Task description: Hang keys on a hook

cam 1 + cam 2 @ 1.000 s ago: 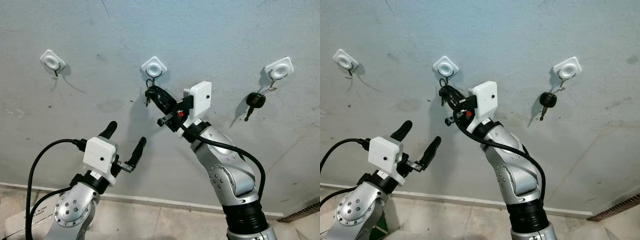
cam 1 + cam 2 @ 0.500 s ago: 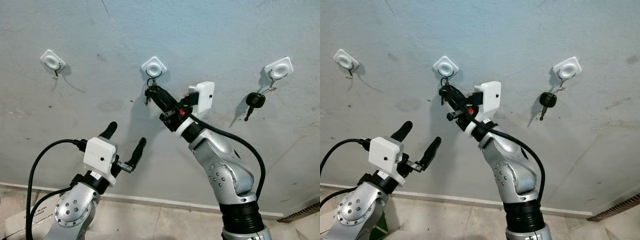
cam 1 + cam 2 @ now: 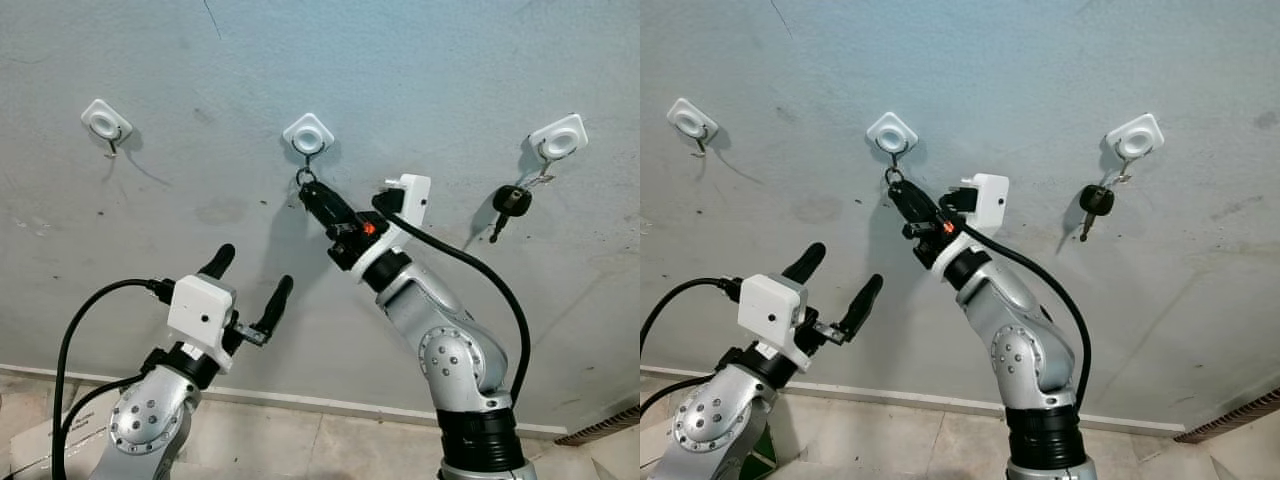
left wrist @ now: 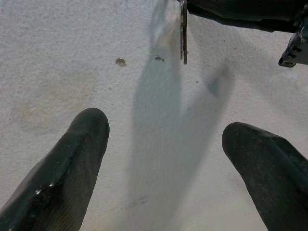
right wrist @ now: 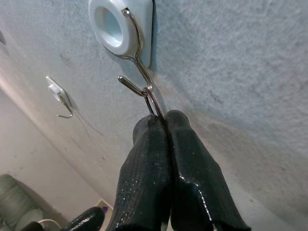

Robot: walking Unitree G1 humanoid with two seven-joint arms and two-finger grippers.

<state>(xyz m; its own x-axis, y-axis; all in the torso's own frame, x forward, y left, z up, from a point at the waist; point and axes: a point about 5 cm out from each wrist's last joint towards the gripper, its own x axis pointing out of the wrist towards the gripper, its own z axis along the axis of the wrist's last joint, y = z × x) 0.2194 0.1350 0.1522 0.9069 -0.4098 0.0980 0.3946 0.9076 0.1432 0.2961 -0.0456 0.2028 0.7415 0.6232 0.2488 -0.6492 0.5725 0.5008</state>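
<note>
So I have the right gripper pressed up just under the middle hook, its two black fingers clenched on the key ring. The ring sits against the wire of that hook, in the bend, past the upturned tip. The keys themselves are hidden behind the fingers, though a thin metal blade hangs down below them.

The risk I see is letting go carelessly: if the ring is dragged back over the tip, it slides off and the bunch drops to the floor under the hook. Pushing harder could also twist the thin wire or peel the white pad off the wall.

The hook is bent bright wire on a glossy, rounded plastic base; the wall around it is rough, pale and speckled with small marks. To the right of the hook, another one carries a black-headed key. Below and left of the hook, my left gripper waits with fingers spread, holding nothing.
</note>
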